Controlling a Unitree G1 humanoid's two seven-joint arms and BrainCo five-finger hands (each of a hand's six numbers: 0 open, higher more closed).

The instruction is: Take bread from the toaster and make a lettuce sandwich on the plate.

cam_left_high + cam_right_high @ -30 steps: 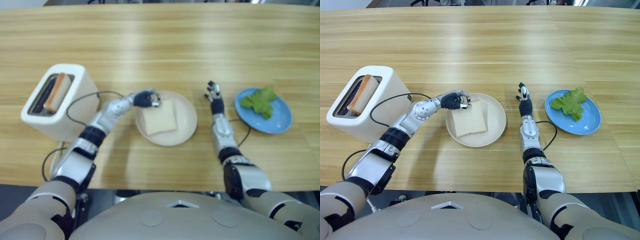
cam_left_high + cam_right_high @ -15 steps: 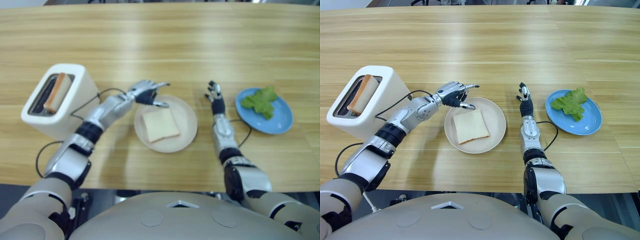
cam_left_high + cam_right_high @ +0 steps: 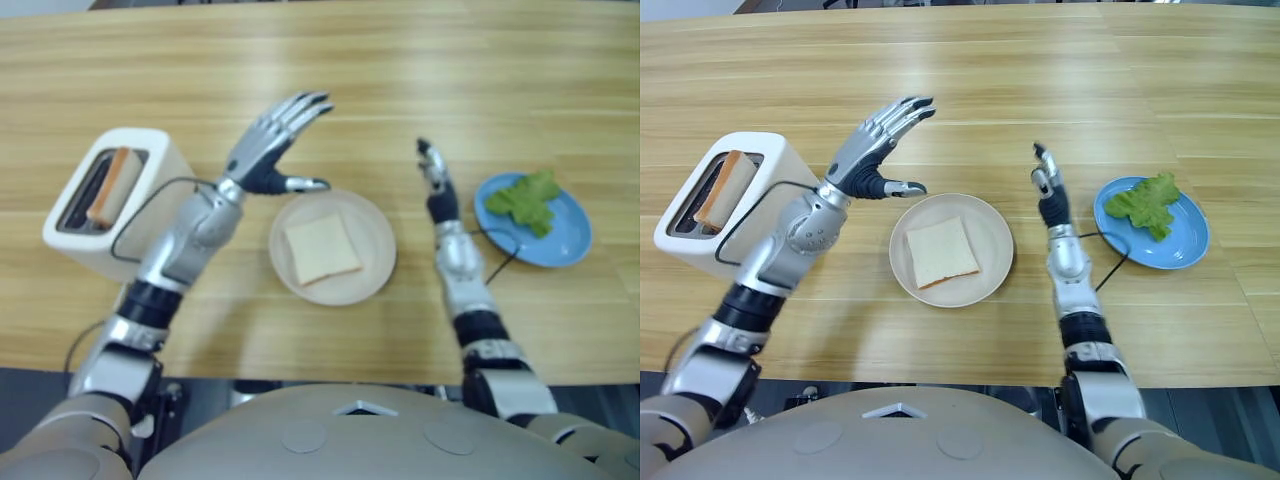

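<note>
Green lettuce (image 3: 1145,203) is what the coming move looks to depend on. It lies on the blue plate (image 3: 1185,255) at about 3 o'clock from the right hand (image 3: 1043,180), near it but apart, with bare table (image 3: 1040,80) between them. The leaf's long axis runs roughly from 8 to 2 o'clock, so its near end points back towards that hand. The right hand stands edge-on above the wood with its fingers fairly straight, and it holds nothing.

The beige plate (image 3: 1000,235) sits at about 8 o'clock from the right hand and carries one slice of bread (image 3: 940,252) lying flat. The leaf would therefore travel towards 9 o'clock to reach it.

The left hand (image 3: 875,150) is raised at 11 o'clock of the beige plate, spread wide and empty. The lettuce is well away from it, across both plates, so the right hand is clearly the nearer one.

The second slice (image 3: 720,188) stands in the slot of the toaster (image 3: 690,240), at 9 o'clock from the left hand
</note>
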